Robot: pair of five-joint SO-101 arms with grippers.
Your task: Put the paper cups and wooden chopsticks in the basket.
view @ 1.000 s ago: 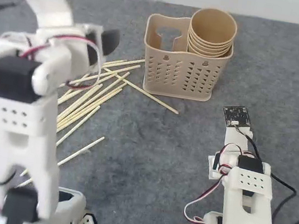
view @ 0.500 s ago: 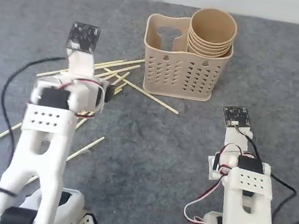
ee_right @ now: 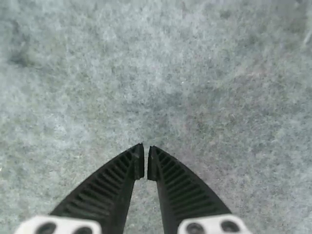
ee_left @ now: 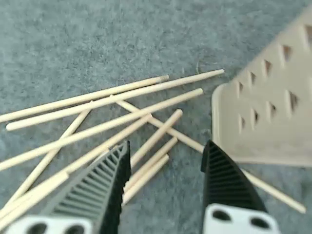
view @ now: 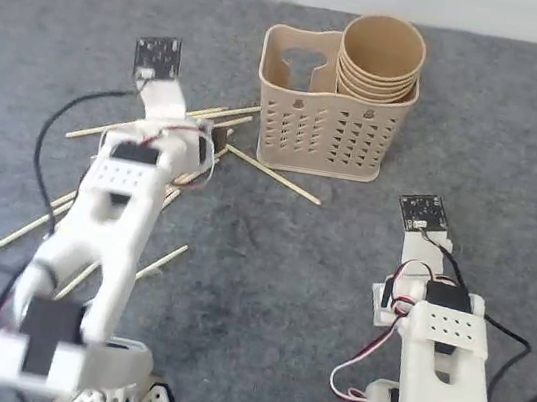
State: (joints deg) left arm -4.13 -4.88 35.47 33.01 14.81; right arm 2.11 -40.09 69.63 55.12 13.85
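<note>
Over on the left half of the desk (view: 275, 293), the left gripper (ee_left: 168, 146) has come down fast. 1 s ago that arm was up high & folded back; now it's stretched out low over the wooden chopsticks (ee_left: 146, 111), just beside the basket (view: 324, 134). Its fingers are partly open w/ nothing held, so I think the grab comes next. The right gripper (ee_right: 145, 161) hasn't moved. It sits over bare desk on the right side, fingers closed, empty. The paper cups (view: 382, 51) are already stacked in the basket's right part, by the desk's far edge, so only the sticks are left. Most sticks lie flat in a fan. Their long way runs from the near-left corner up toward the basket's left wall. One lies slanted in front of the basket, and one lies apart, nearer the front edge.
</note>
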